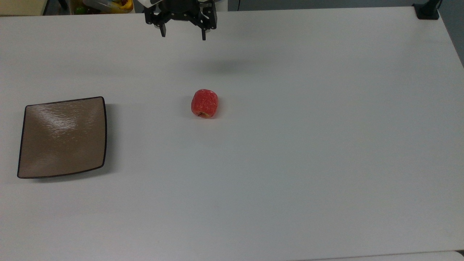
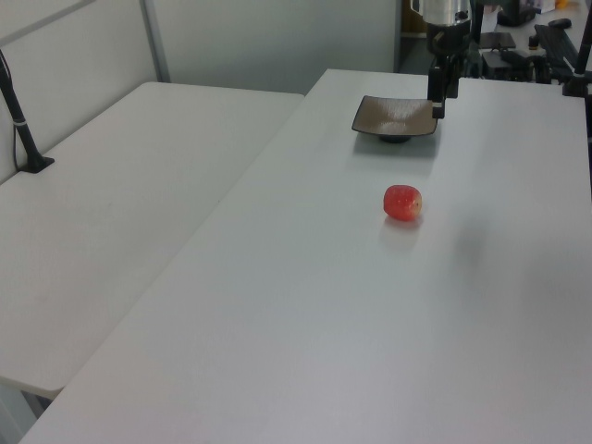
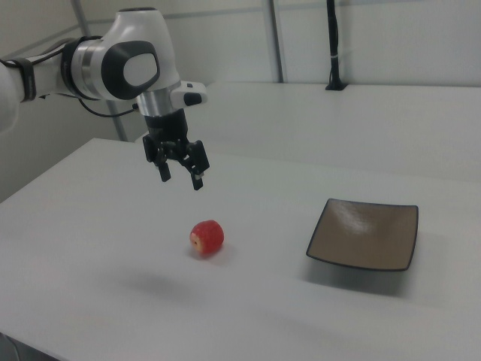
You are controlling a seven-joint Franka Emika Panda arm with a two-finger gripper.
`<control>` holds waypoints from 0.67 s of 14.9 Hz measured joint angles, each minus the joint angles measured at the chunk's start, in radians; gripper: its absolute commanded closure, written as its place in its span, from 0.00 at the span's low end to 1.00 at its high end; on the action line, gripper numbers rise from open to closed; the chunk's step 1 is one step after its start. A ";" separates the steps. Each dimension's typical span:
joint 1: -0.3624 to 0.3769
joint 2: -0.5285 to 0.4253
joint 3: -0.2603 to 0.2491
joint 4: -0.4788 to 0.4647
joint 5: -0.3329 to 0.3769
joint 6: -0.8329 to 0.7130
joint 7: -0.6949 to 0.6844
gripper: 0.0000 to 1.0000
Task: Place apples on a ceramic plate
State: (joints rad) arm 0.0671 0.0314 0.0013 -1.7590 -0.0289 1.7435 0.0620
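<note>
Gripper [image 3: 180,175] hung empty above the white table [image 1: 290,145], fingers spread wide. Below it and well apart lay the red apple [image 3: 207,238] on its side; the square tan plate [image 3: 364,234] sat bare, farther off toward the right view's right. Step in hand, as judged: approach. Next move called for descent until the fingers straddled the apple, then closure.

No readable text, label or number, as far as visible.

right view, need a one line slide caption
Open end effector poised above a red apple on a white table, square brown plate empty alongside.
</note>
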 measured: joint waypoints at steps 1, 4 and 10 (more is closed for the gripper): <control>0.000 0.004 0.000 0.000 -0.005 0.000 -0.004 0.00; 0.001 0.058 0.003 0.000 -0.033 0.048 -0.098 0.00; 0.000 0.184 0.032 0.002 -0.092 0.152 -0.295 0.00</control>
State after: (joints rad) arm 0.0674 0.2159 0.0336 -1.7574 -0.1209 1.8953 -0.2330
